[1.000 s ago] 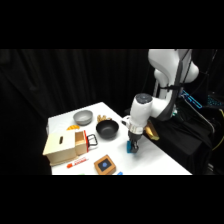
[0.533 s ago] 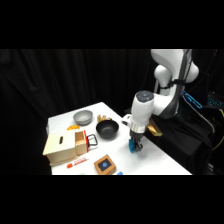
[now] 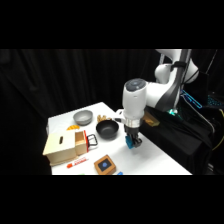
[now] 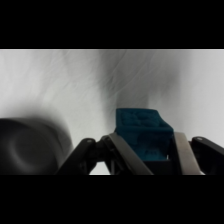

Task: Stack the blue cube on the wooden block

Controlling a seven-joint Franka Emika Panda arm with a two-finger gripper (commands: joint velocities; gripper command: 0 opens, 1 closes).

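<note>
— Gripper? 
— The gripper [image 3: 133,143] is clamped on the blue cube [image 4: 142,134], fingers [image 4: 184,156] pressed on either side, lifted above the white table [image 3: 155,160], just right of the black bowl [image 3: 107,130].
— Wooden block?
— The wooden block [image 3: 104,165] sits at the near edge, blue patch up, well apart to the cube's near left. The pale wooden box [image 3: 64,146] is at far left.
</note>
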